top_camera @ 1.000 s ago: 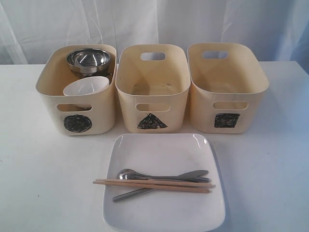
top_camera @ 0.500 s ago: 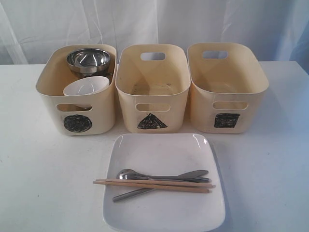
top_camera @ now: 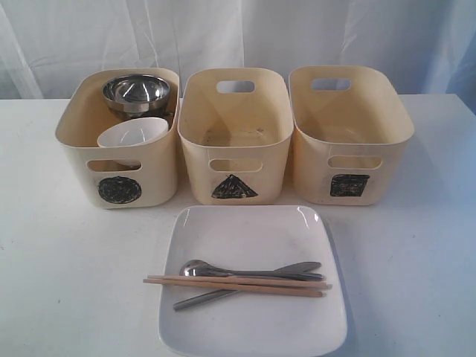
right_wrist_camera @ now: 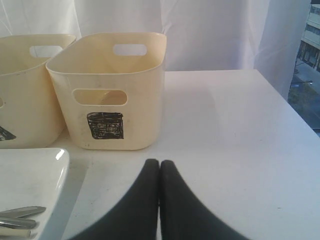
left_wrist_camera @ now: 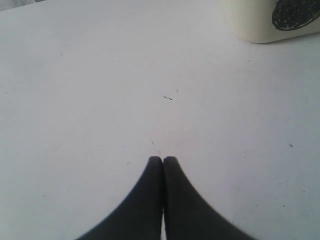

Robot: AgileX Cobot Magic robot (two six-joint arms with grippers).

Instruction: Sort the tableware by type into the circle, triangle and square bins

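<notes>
Cream bins [top_camera: 197,178] numbered three, steel bowl [top_camera: 136,91] one, small white bowl [top_camera: 132,134] one, square white plate [top_camera: 253,230] one, wooden chopsticks [top_camera: 238,284] two, steel cutlery pieces [top_camera: 297,269] two.

I am logging circle bin [top_camera: 74,167], triangle bin [top_camera: 195,171] and square bin [top_camera: 311,167] as smooth, matt cream plastic. Large steel bowl [top_camera: 136,91] and steel cutlery [top_camera: 196,268] are gleaming, polished metal. Wooden chopsticks [top_camera: 245,285] are looking matt; square plate [top_camera: 253,234] is shining glossy white. My right gripper [right_wrist_camera: 159,163] is reading matt black.
</notes>
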